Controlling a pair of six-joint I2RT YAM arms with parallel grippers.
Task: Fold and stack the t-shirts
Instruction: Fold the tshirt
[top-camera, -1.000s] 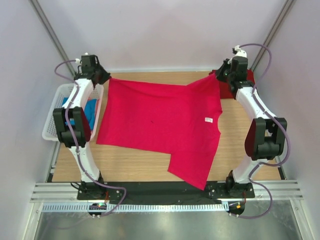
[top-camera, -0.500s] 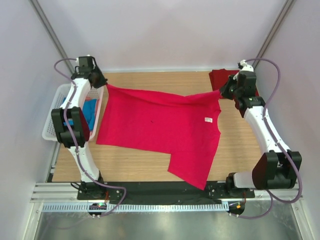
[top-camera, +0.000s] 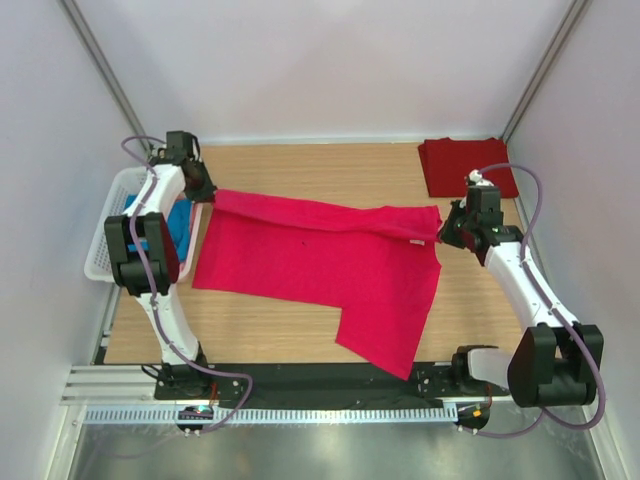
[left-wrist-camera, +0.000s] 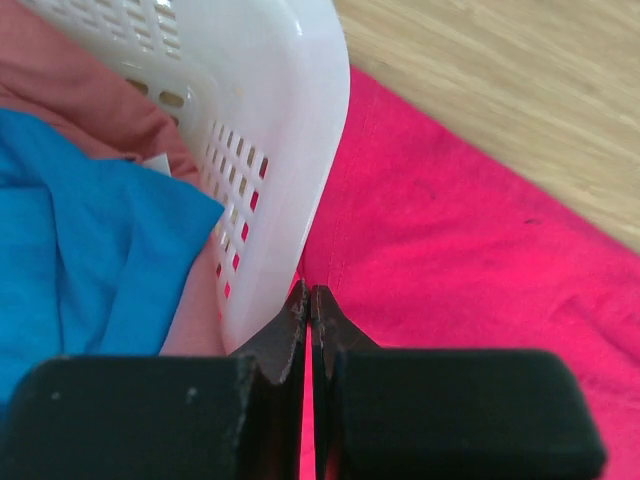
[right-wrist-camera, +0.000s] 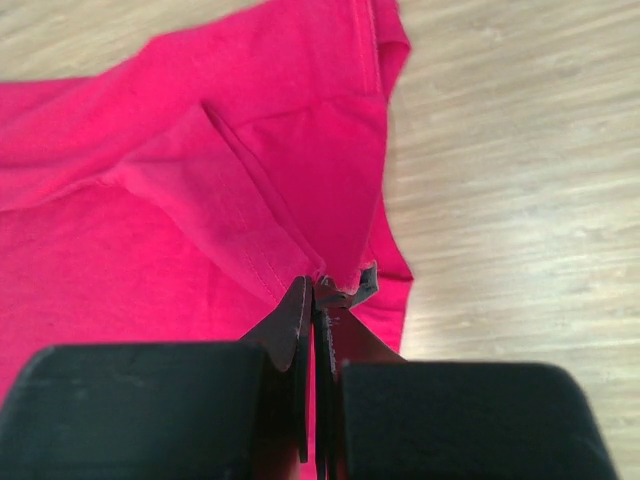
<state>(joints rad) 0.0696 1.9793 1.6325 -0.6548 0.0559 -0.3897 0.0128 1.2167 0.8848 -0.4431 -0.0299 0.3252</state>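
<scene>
A bright pinkish-red t-shirt (top-camera: 320, 260) lies spread across the middle of the table, its far edge folded toward me. My left gripper (top-camera: 207, 193) is shut on its far left corner, beside the basket; the shirt shows in the left wrist view (left-wrist-camera: 470, 250). My right gripper (top-camera: 441, 228) is shut on its far right corner, where the cloth (right-wrist-camera: 250, 190) bunches at the fingertips. A darker red t-shirt (top-camera: 465, 166) lies folded at the far right. A blue t-shirt (left-wrist-camera: 90, 250) and a pale pink one (left-wrist-camera: 70, 90) lie in the basket.
A white plastic lattice basket (top-camera: 105, 240) stands on the table's left edge, its wall (left-wrist-camera: 280, 110) right next to my left gripper. Bare wooden table (top-camera: 330, 165) shows beyond the shirt and at the right (right-wrist-camera: 520, 200).
Both grippers have moved toward me from the table's far edge, pulling the shirt's far edge over the rest of it. The right arm has swung out, uncovering the darker red shirt.
</scene>
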